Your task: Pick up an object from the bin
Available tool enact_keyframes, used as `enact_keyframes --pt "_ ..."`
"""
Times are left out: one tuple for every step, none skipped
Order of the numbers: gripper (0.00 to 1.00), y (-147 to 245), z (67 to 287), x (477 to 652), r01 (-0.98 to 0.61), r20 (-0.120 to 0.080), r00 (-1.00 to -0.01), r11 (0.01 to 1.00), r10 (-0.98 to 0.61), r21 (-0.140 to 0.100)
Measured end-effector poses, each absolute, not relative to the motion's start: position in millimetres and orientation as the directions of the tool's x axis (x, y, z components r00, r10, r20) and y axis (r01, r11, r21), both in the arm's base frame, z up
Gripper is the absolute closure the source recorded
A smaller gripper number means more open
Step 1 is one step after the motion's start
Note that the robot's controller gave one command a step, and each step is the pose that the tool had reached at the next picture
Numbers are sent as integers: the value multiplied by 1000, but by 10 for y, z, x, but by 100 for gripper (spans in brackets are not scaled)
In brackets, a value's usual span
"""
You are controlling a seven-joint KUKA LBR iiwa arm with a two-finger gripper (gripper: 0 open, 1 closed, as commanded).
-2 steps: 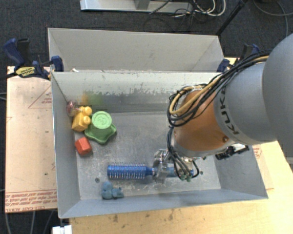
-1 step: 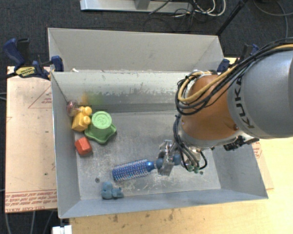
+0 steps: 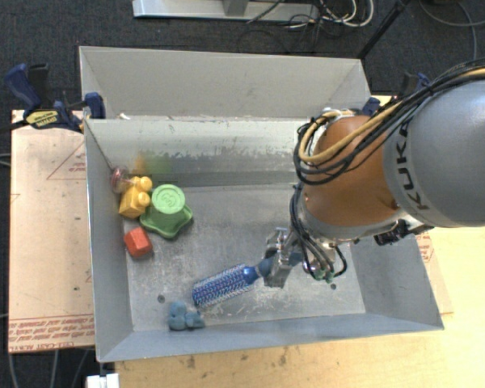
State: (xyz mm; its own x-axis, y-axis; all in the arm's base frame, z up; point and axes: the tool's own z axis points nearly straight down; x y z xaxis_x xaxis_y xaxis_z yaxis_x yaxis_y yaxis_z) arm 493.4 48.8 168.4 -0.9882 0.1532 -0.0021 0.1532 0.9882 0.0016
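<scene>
Item 1. Gripper (image 3: 278, 270): metal, small, under an orange domed wrist cover (image 3: 347, 176) wrapped in yellow and black cables. It sits low over the bin floor, right of centre towards the near wall. Whether the jaws are spread or closed cannot be told, as the wrist hardware blocks the view. Its tip is at, or just above, the right end of item 2; contact is not clear.

Item 2. Blue brush (image 3: 225, 286): long and narrow, its body covered in dense short bristles that give a speckled blue-and-white, nubbly surface. A smoother, darker blue stub forms the right end. It lies flat on the floor near the front wall, angled up to the right, with the stub under the gripper.

Item 3. Blue-grey lump (image 3: 184, 318): small, soft-looking, knobbly. It sits in the front corner area, just below the left end of the brush.

Item 4. Red block (image 3: 137, 242): small, chunky, matt. Lies by the left wall.

Item 5. Green round piece (image 3: 168, 208): smooth plastic, a raised disc on a wider lobed base. Lies above and right of the block.

Item 6. Yellow figure (image 3: 135, 196): rounded, glossy. Touches the left side of the green piece.

Item 7. Bin (image 3: 218, 148): grey sheet metal with sloping walls and a scuffed floor.
</scene>
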Motion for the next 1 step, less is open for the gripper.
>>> enact_keyframes --pt "100 491 1915 4943 151 -3 -988 988 152 2"
